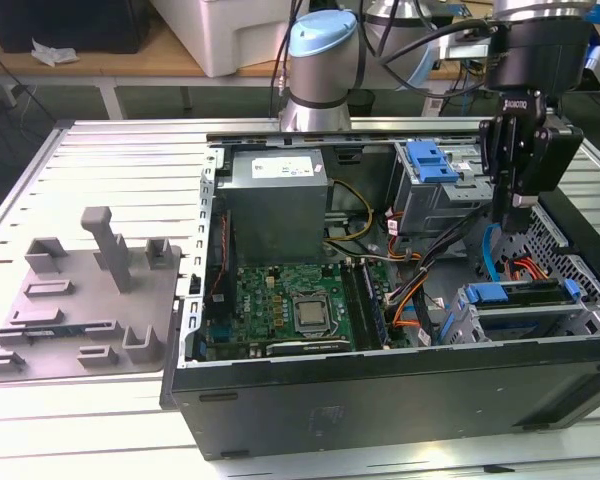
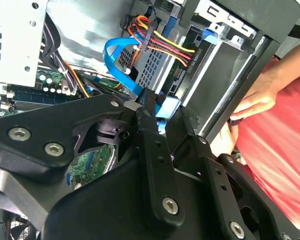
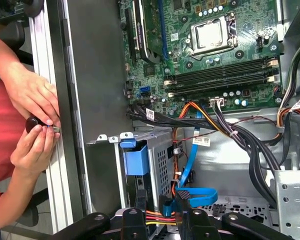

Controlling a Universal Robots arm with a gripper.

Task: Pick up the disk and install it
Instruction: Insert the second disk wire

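The disk lies flat in the lower drive cage at the front right corner of the open computer case, its blue rails showing along its edges. Its blue rail tab also shows in the first wrist view as the disk, and in the second wrist view as the disk. My gripper hangs just above that cage, fingers pointing down, next to a blue flat cable. A narrow gap shows between the fingers, with nothing held. The gripper hovers over a bundle of coloured wires.
A grey power supply and motherboard fill the case's left part. A bare blue bracket sits on the upper cage. A person's hands hold a small dark object at the table's edge. A grey fixture plate lies left of the case.
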